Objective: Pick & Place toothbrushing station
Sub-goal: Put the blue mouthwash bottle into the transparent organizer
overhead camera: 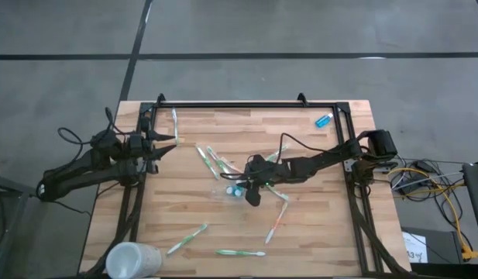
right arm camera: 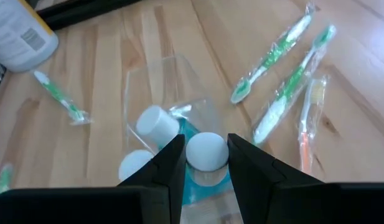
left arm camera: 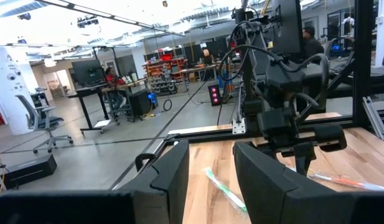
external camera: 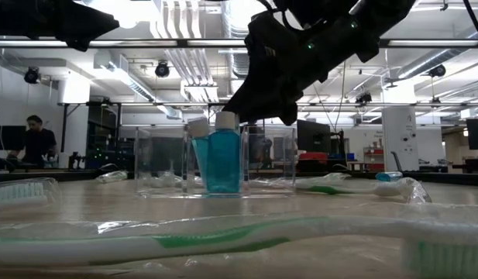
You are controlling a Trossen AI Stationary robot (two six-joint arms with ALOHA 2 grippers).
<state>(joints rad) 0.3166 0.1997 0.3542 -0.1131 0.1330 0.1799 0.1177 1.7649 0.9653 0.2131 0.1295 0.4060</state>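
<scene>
Toothbrushing station [overhead camera: 232,190], clear holder mid-table [overhead camera: 316,232], carrying blue white-capped tubes [external camera: 223,159]. Wrapped toothbrushes [right arm camera: 285,81] lie scattered around it.

Risks, my read: the holder is light and see-through, so a nudge from the descending arm could tip or slide it. The cap is round and smooth, so a tube may slip or drag its neighbours out.

Right pincer [right arm camera: 205,163] sits directly over the holder, part open, fingers straddling one white cap [right arm camera: 207,151]; contact unclear, no firm grip seen.

Left pincer [left arm camera: 211,180] waits at the table's left edge, open, empty.
</scene>
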